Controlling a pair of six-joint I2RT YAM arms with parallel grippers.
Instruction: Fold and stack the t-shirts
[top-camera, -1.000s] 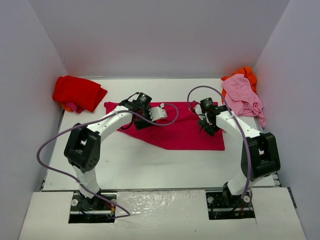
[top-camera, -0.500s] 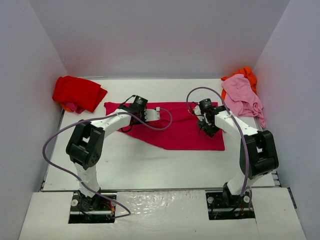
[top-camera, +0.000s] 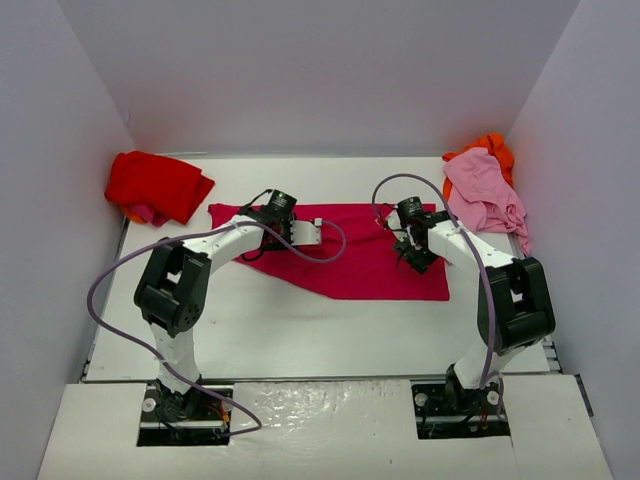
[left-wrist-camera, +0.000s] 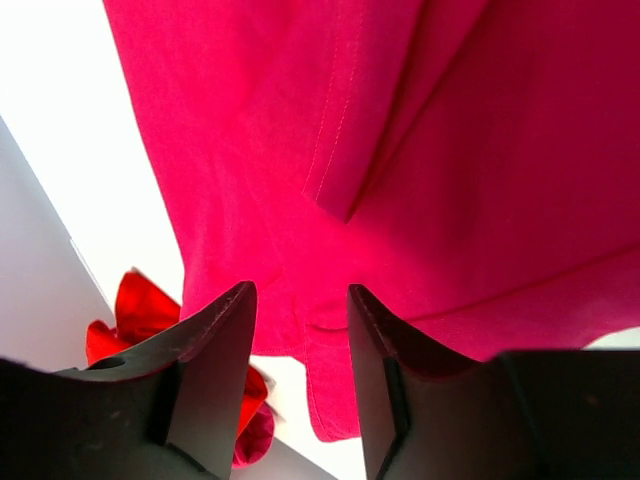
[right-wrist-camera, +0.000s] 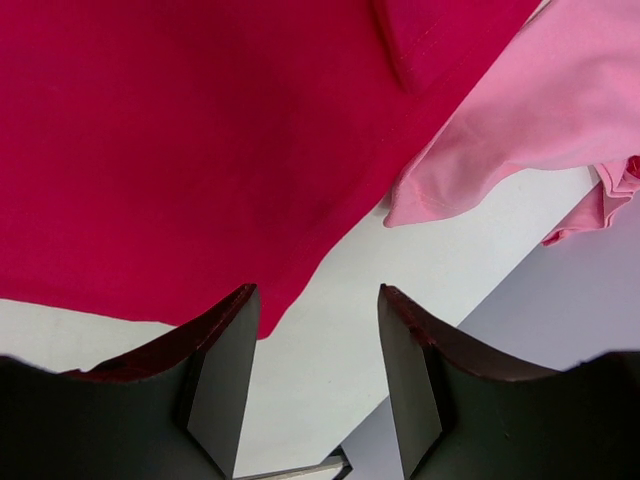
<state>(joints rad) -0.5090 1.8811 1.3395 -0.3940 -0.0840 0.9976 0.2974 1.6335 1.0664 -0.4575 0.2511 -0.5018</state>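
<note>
**Item 1.** Crimson-magenta cloth t-shirt (top-camera: 360, 265): lies spread across the middle of the white table (top-camera: 300, 330). Its near-left edge runs on a slant, and one flap is folded over near the left arm.

**Item 2.** Left gripper (left-wrist-camera: 300, 300): jaws parted and holding nothing, poised low over the shirt's left part.

**Item 3.** Right gripper (right-wrist-camera: 318, 295): jaws parted and empty, above the shirt's right edge, where table shows between the fingers.

**Item 4.** Bright red cloth shirt (top-camera: 155, 185): bundled at the far left corner.

**Item 5.** Pale pink cloth shirt (top-camera: 480, 190): crumpled at the far right, lying over an orange cloth shirt (top-camera: 492, 147).

**Step, as judged:** folding the crimson shirt, at the point of taking hold.

**Next move calls for:** both grippers to drop and pinch the cloth edges, then lift evenly and carry the edges across.
</note>
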